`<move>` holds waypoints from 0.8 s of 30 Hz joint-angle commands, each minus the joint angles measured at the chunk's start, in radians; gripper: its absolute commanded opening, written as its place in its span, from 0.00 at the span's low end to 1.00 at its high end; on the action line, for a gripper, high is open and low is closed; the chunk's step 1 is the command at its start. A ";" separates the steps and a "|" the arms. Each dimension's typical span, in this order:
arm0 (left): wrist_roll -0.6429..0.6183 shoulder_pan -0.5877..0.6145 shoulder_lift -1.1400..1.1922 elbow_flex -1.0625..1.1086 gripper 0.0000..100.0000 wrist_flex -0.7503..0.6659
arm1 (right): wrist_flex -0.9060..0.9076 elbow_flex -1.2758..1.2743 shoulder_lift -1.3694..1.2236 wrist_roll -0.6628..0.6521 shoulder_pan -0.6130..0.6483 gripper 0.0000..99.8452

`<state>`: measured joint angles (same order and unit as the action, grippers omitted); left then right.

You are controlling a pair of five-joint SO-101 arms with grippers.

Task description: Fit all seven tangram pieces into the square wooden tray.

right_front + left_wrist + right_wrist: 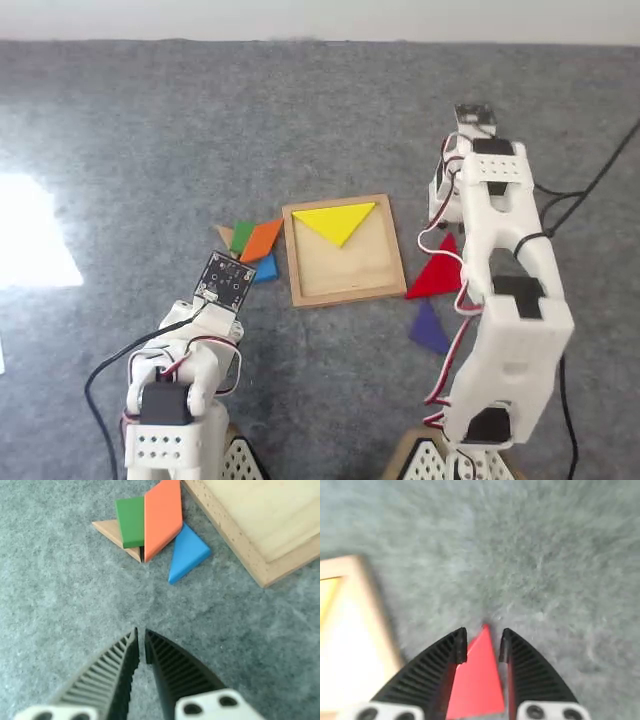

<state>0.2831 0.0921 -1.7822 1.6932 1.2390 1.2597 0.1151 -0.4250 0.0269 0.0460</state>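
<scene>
Well, my left end effector [140, 633] is pressed together, its ribbed fingers [167, 662] meeting at the tips with nothing between them, above bare grey worktop [150, 150]. Just ahead of it lies a small cluster: the orange parallelogram [162, 517] lies beside the green piece [131, 521], and a tan triangle [111, 530] pokes out from under them. The blue triangle [187, 555] sits beside the orange one, between the cluster and the rim of the wooden tray [235, 545].

From the high view the tray [345, 296] sits in the middle of the worktop. The yellow triangle [335, 220] lies inside it, long edge against the far wall and point towards the centre; the floor around it is bare wood. The cluster is just off the tray's left side.

My right end effector [482, 642] has its fingers either side of the red triangle [477, 680], whose point sticks out between the tips. It is not pinched; it lies on the worktop below the parted fingers. In the high view the red triangle [435, 275] is just beside the tray's right edge, partly hidden by my right arm [505, 260]. The purple piece [428, 328] lies flat nearer my base, apart from the tray.
</scene>
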 commanded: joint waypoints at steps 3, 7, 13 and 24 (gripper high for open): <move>-0.006 0.005 0.006 -0.008 0.02 0.006 | 0.079 -0.117 0.415 0.011 0.090 0.10; -0.006 0.005 0.006 -0.008 0.02 0.006 | -0.068 -0.482 0.588 0.037 0.139 0.19; -0.006 0.005 0.006 -0.008 0.02 0.006 | -0.417 -0.853 0.627 0.178 0.108 0.20; -0.006 0.005 0.006 -0.008 0.02 0.006 | -0.421 -0.881 0.624 0.555 0.097 0.53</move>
<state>0.2831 0.0921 -1.7822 1.6932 1.2390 0.8117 -0.7687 0.1473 0.5178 0.1565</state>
